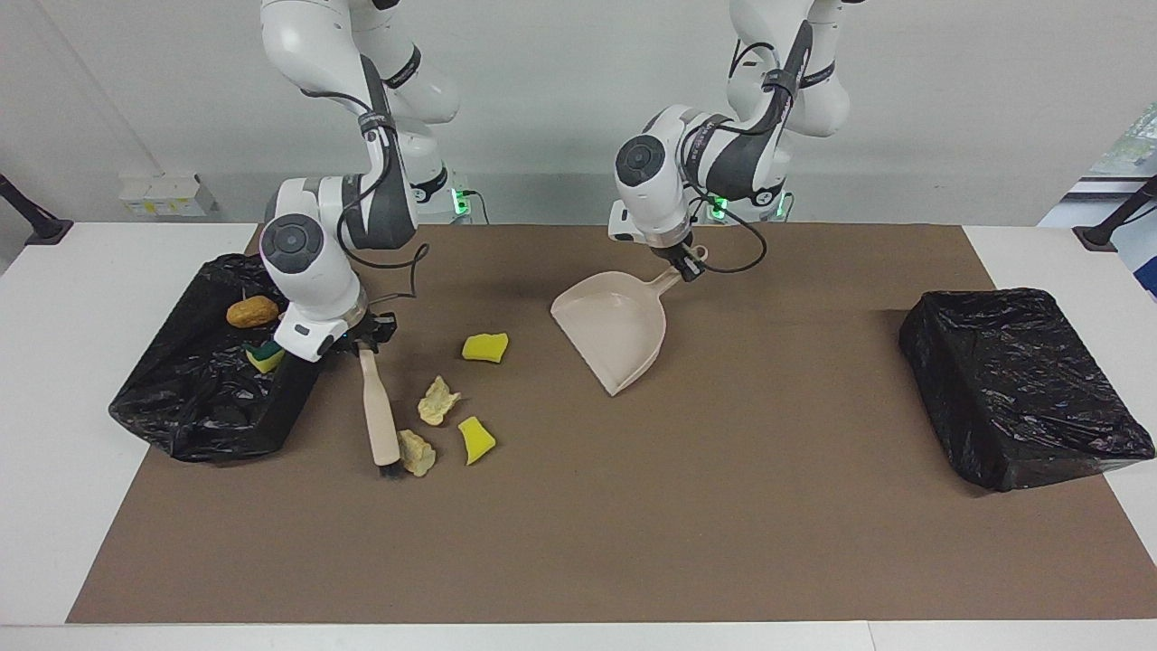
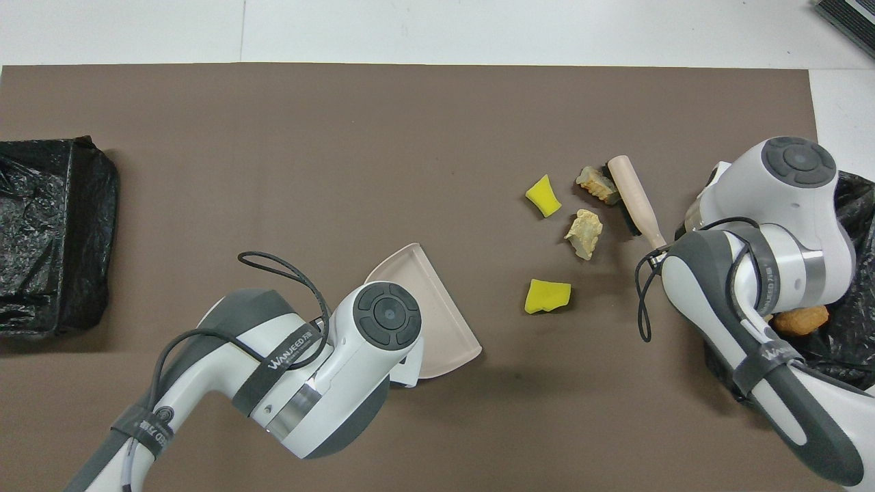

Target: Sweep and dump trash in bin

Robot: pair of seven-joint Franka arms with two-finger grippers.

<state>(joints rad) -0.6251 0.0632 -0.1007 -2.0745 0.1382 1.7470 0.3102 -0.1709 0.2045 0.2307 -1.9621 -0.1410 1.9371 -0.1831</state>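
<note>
Four loose trash scraps (image 1: 443, 423) are awaiting sweeping; right pincer (image 1: 365, 343) is clamping the beige wooden hand brush (image 1: 380, 411), left pincer (image 1: 684, 264) gripping the beige plastic dustpan (image 1: 615, 330).

One cam sits high across the white table (image 1: 54, 380), facing the robots. The other looks steeply down from above their end. Both share the brown paper mat (image 1: 633, 506) (image 2: 342, 137).

I work under bright, even, diffuse light from overhead. Shadows are soft: a faint patch lies on the brown mat (image 1: 777, 506) near my dustpan (image 1: 615, 330), and another sits at 3 o'clock of it in the overhead view. The black bin bags (image 1: 1017, 384) show small specular glints. Both views are sharp, with no motion blur. Edge distortion is not noticeable. A window at the facing view's 3 o'clock edge appears overexposed.
</note>
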